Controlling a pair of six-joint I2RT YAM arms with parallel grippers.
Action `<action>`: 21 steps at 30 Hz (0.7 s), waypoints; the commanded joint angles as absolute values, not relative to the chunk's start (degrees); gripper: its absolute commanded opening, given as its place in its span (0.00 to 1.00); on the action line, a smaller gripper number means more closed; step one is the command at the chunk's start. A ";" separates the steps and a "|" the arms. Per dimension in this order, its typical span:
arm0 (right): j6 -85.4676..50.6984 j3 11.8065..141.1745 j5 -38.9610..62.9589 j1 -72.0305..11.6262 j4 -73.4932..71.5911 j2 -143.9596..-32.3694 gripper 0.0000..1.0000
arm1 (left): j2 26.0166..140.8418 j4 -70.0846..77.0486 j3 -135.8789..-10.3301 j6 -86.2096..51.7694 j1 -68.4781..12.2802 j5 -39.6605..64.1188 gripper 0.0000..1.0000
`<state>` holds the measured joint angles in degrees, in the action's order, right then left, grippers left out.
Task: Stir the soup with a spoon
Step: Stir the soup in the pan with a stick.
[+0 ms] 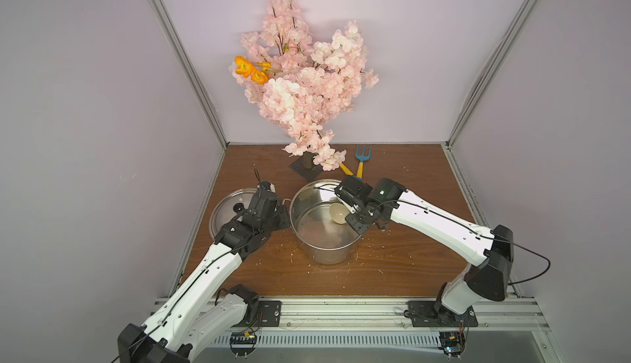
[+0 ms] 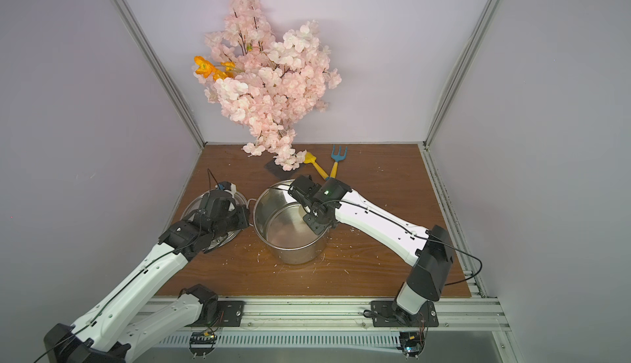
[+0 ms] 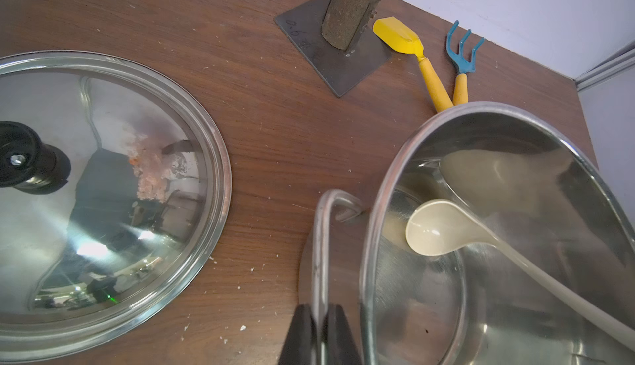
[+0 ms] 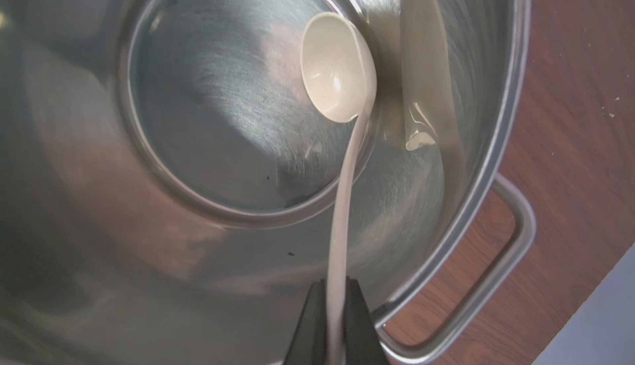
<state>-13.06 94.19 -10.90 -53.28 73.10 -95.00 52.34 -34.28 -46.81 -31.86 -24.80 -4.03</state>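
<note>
Both claws clamped: right gripper (image 4: 336,289) on slim handle of cream ladle (image 4: 335,71), round bowl sits low inside shiny steel pot (image 1: 327,255); left gripper (image 3: 320,311) on pot's loop handle (image 3: 321,243).

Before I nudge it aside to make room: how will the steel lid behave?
The lid lies flat on its rim, knob up, so it would probably slide, not roll. Its polished dome looks slippery; the black knob seems the surer hold.

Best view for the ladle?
Right wrist: the ladle shows clearly, bowl down to the right gripper shut on its handle. Left wrist: bowl and most of the handle, no grip. Both top views: the right arm hides most of it.
</note>
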 commanded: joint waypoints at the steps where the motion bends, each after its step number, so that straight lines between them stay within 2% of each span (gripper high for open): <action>1: -12.80 100.05 -9.13 -53.50 72.15 -97.36 0.00 | 52.36 -35.46 -46.05 -31.48 -24.70 -2.64 0.01; 7: -11.65 105.84 -3.23 -56.05 71.92 -100.84 0.00 | 52.68 -35.50 -46.52 -31.30 -24.70 -2.72 0.01; 13: -12.11 99.77 1.63 -58.81 69.37 -96.32 0.00 | 53.34 -35.57 -47.24 -30.93 -24.70 -2.72 0.01; 21: -15.99 87.71 -5.17 -56.86 69.25 -88.91 0.00 | 52.85 -35.59 -47.26 -30.85 -24.70 -2.24 0.01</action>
